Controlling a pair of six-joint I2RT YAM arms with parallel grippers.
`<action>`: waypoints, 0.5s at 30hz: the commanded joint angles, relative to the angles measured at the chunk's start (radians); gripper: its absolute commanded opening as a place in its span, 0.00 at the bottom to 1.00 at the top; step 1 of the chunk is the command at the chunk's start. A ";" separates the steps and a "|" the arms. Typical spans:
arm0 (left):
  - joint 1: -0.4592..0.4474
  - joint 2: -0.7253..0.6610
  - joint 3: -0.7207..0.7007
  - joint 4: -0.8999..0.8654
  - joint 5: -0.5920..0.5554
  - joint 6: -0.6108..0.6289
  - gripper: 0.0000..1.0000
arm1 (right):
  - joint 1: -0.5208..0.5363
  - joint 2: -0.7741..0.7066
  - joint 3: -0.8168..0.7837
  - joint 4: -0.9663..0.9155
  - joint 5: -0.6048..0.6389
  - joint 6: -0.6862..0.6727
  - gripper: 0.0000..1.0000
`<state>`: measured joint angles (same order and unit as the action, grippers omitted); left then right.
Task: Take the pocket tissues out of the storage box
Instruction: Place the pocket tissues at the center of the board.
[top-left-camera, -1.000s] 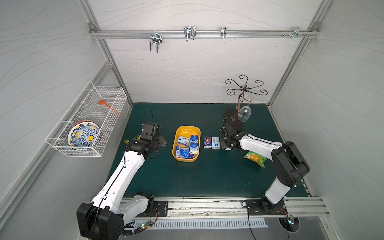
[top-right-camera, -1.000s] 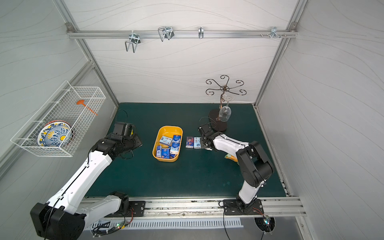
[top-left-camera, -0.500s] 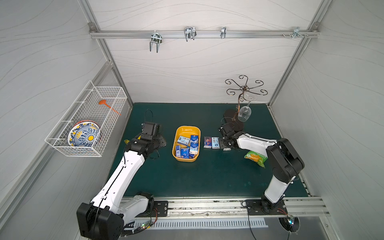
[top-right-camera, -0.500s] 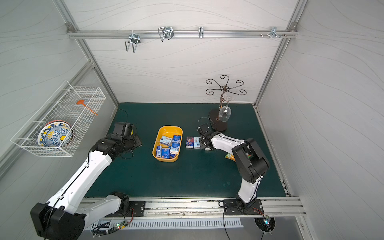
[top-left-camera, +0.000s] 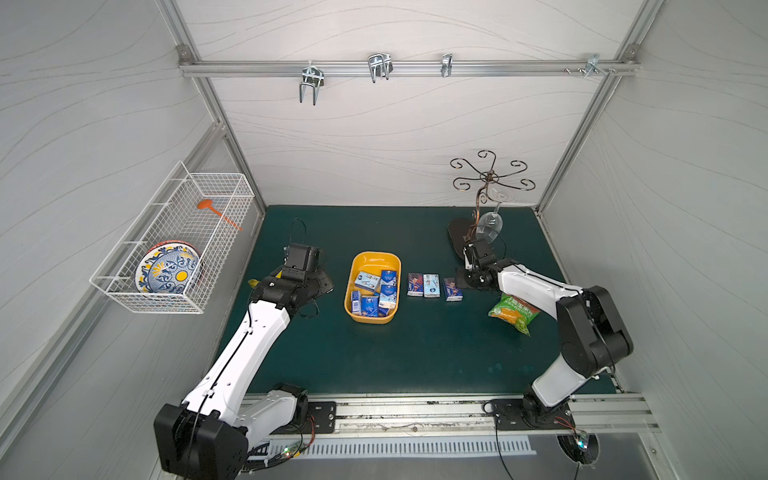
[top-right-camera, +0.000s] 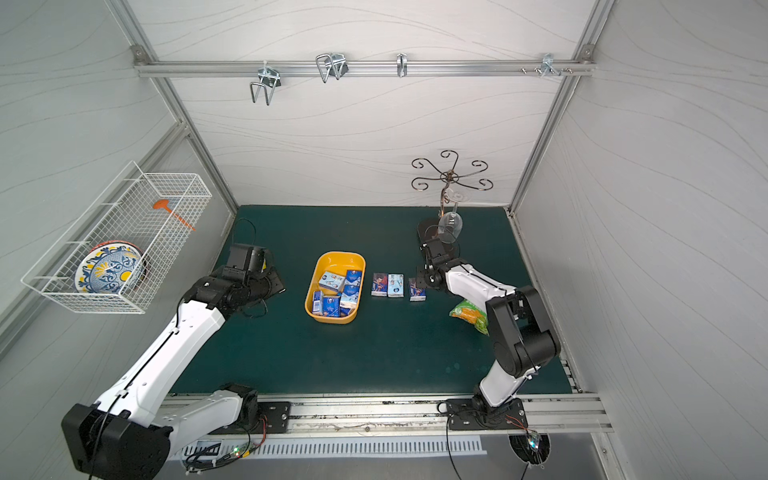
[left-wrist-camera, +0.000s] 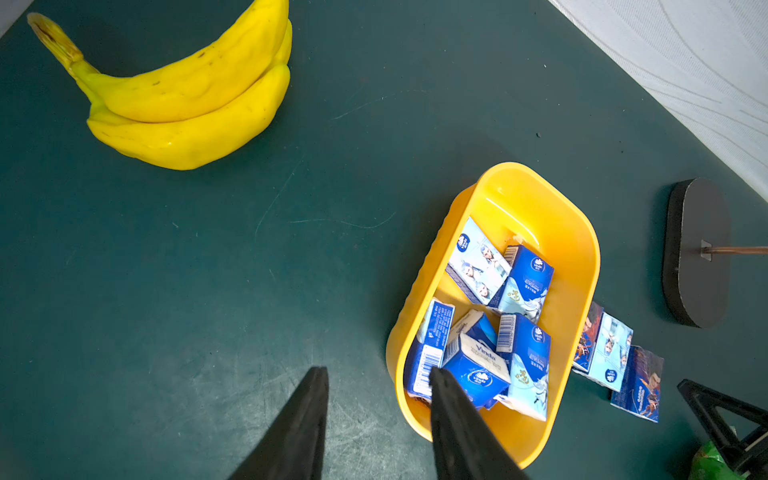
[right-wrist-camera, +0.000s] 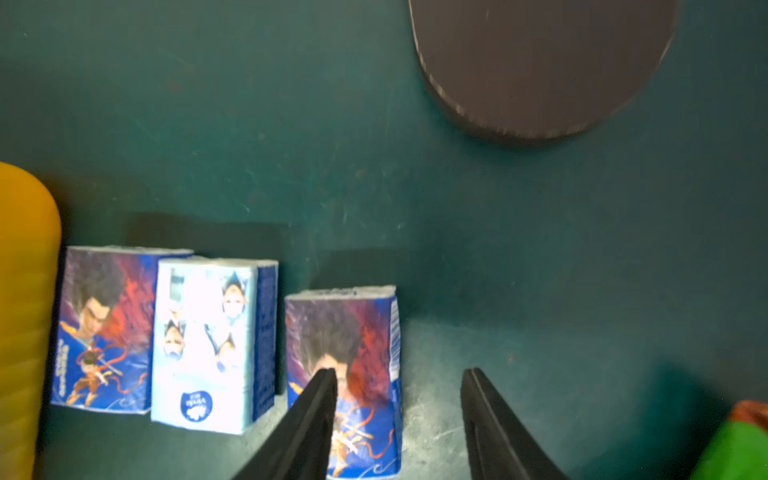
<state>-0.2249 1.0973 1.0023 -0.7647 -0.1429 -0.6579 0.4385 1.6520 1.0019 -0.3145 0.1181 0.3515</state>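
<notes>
My right hand (right-wrist-camera: 399, 372) stood open and empty, close over the outermost packet (right-wrist-camera: 345, 332) on the table (top-left-camera: 415, 353), at three o'clock of the box (top-left-camera: 376, 262). Best practice was to lift straight up before fetching another from the boxed packets (top-left-camera: 366, 281).

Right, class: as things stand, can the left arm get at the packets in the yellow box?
Probably yes: the left tool hangs open and empty beside the box, which has no lid; its packets lie exposed, with only bare mat between.

Left gripper (left-wrist-camera: 378, 374) hangs high and right gripper (right-wrist-camera: 399, 374) low — both parted, empty.
</notes>
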 joint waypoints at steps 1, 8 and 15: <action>-0.003 0.006 0.014 0.039 0.007 0.003 0.44 | 0.002 0.015 -0.018 0.025 -0.073 0.019 0.52; -0.002 -0.014 0.004 0.037 0.004 0.002 0.44 | 0.001 0.061 -0.034 0.041 -0.096 0.035 0.47; -0.002 -0.015 0.000 0.038 0.005 0.004 0.44 | 0.002 0.113 -0.043 0.073 -0.103 0.072 0.39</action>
<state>-0.2249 1.0954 1.0000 -0.7593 -0.1410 -0.6582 0.4389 1.7206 0.9768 -0.2386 0.0177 0.3977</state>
